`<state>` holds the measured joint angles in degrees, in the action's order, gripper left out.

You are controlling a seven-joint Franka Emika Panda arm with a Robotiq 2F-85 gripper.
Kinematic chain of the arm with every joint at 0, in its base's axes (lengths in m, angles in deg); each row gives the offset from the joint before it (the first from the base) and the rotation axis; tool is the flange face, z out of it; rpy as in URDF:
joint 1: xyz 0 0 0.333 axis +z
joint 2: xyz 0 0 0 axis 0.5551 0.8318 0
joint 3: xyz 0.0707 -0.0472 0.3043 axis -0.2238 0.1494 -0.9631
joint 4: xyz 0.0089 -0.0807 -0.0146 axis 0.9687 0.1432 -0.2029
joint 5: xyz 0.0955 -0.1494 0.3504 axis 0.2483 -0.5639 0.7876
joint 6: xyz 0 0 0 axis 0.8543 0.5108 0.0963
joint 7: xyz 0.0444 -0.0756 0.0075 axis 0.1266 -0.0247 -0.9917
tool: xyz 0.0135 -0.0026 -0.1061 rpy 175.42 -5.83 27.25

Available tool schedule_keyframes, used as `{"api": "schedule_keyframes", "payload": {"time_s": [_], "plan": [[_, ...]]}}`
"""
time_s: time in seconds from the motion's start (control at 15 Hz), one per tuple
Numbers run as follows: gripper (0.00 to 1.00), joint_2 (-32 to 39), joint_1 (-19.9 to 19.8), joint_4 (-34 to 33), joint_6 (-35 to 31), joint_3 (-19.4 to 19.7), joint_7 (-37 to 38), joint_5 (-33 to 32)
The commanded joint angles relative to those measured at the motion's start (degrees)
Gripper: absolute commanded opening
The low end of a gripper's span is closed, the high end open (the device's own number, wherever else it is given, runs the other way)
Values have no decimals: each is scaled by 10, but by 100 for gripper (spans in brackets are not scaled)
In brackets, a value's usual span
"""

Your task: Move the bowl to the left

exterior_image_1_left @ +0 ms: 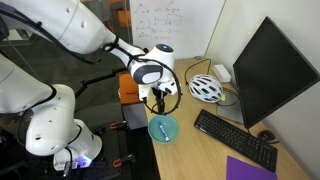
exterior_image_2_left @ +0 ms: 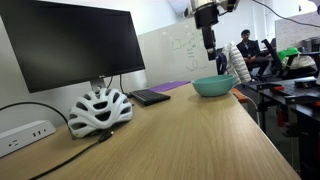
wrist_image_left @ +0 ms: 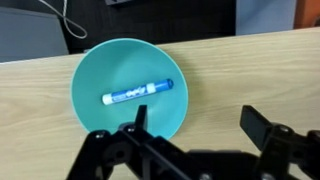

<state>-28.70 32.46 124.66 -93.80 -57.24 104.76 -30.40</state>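
Surveying the desk (exterior_image_1_left: pixel 188 160) from above, an exterior view records the bowl (exterior_image_1_left: pixel 163 128) upright on the wood, close to the desk edge nearest the robot. The gripper (exterior_image_1_left: pixel 157 102) hangs over it, pointing down. A white-and-black helmet (exterior_image_1_left: pixel 205 88) lies well apart from the bowl, further along the desk. The keyboard (exterior_image_1_left: pixel 235 138) sits near the bowl, in front of the monitor (exterior_image_1_left: pixel 275 70). Taken low along the desktop, an exterior view places the bowl (exterior_image_2_left: pixel 213 86) at the far end of the surface. The gripper (exterior_image_2_left: pixel 208 46) is directly above it, and there is clear air between fingertips and rim — no contact. The helmet (exterior_image_2_left: pixel 98 110) lies in the foreground near a power strip (exterior_image_2_left: pixel 25 132). The wrist view looks straight down into the bowl (wrist_image_left: pixel 130 88), which rests by the desk edge and contains a blue marker (wrist_image_left: pixel 138 93) lying flat across its bottom. The dark fingers (wrist_image_left: pixel 137 120) enter from the lower edge of the picture: one overlaps the bowl's near rim in the picture, the other stands out over bare wood to the side. Jaws are spread wide and grip nothing — bowl and marker are both untouched.
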Motion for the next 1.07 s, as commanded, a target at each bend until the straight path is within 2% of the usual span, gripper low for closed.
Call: {"api": "schedule_keyframes", "payload": {"time_s": [0.0,0.33,0.53,0.6,0.73,1.0], "plan": [[100,87,-8,-26,-53,16,18,-37],[100,203,8,-76,-76,50,11,-38],[100,243,23,-108,-79,55,4,-35],[97,254,29,-117,-77,58,8,-41],[72,271,43,-131,-76,66,16,-51],[43,282,65,-143,-67,81,37,-52]]}}
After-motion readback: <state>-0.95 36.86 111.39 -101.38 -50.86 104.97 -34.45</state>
